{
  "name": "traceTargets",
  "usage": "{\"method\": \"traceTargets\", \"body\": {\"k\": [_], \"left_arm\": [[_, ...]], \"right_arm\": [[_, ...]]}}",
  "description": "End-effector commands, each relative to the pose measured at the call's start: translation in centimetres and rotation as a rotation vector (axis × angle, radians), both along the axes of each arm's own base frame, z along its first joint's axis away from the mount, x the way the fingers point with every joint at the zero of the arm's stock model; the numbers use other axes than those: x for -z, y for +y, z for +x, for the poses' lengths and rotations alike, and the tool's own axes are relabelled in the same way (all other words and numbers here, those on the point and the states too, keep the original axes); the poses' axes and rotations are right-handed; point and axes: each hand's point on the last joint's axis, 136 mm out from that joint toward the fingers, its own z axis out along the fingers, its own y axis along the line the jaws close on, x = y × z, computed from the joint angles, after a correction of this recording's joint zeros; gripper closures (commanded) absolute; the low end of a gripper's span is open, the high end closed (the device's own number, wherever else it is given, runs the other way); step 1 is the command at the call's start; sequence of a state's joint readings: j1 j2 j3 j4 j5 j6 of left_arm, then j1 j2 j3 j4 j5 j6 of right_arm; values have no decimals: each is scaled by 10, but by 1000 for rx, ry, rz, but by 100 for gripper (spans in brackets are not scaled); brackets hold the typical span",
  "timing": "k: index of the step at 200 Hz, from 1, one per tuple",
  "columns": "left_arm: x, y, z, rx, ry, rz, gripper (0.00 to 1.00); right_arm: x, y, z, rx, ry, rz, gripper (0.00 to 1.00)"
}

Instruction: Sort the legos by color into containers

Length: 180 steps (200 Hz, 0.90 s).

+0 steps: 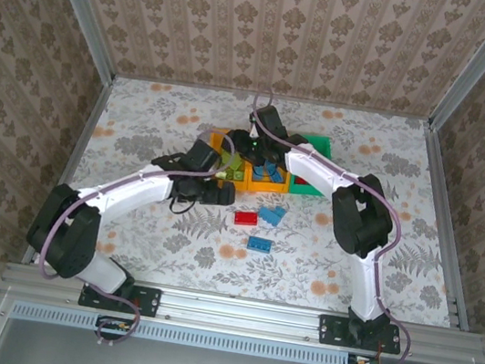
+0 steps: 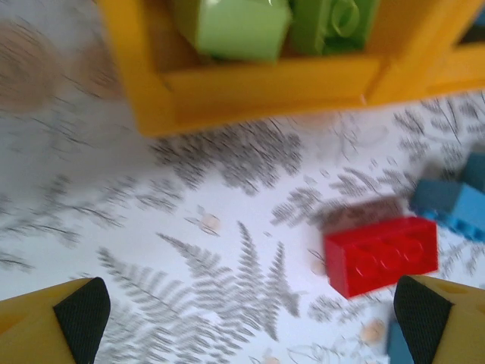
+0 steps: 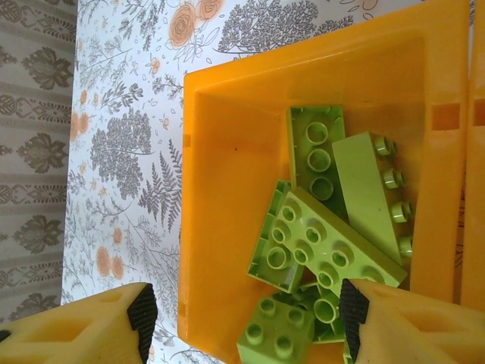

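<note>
Floral-print table (image 1: 124, 228) — outer orange bin (image 1: 220, 146) and green bin (image 1: 320, 145) flank the middle orange bin (image 1: 270, 185); on its near side lie a red brick (image 1: 245, 218) and two blue bricks (image 1: 272, 214) (image 1: 259, 244).

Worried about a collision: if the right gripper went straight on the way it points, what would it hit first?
The right gripper, open, would probably meet the lime green bricks piled in the orange bin first, though depth is unclear.

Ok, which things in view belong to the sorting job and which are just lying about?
Job: lime legos in left orange bin; middle orange bin; green bin; loose red lego, blue lego, second blue lego.
Not the job: floral table cover, wallpapered walls, metal frame rail.
</note>
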State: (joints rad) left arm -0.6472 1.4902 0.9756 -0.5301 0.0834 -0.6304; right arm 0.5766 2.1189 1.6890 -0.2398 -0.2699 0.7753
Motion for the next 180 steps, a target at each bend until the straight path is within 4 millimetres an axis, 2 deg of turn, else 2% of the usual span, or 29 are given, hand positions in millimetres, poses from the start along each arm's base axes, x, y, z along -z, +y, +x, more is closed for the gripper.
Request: {"method": "traceTargets", "body": {"k": [1,21,66,105,143,180], "left_arm": [[6,-23,-22,45,131,15,0],[8,-41,-33,112,184,57,0],[16,-73,-46,183,252,79,0],[33,-79,-49,181,304,112,0],[44,-84,-42,178,313,139,2],[49,-89,-34,188,309,153,4]], "right_arm": [[-35,-19,-4,21,-68,-39,31],[-41,-36,-8,50,-89,-59,29],[-37,-81,-14,133,-78,-69,29],[-40,-114,-22,186,-93,-89,28],[-42,-147,-34,237,-112,-146,27],[-33,-195,-46,312,-112,-265,25]]}}
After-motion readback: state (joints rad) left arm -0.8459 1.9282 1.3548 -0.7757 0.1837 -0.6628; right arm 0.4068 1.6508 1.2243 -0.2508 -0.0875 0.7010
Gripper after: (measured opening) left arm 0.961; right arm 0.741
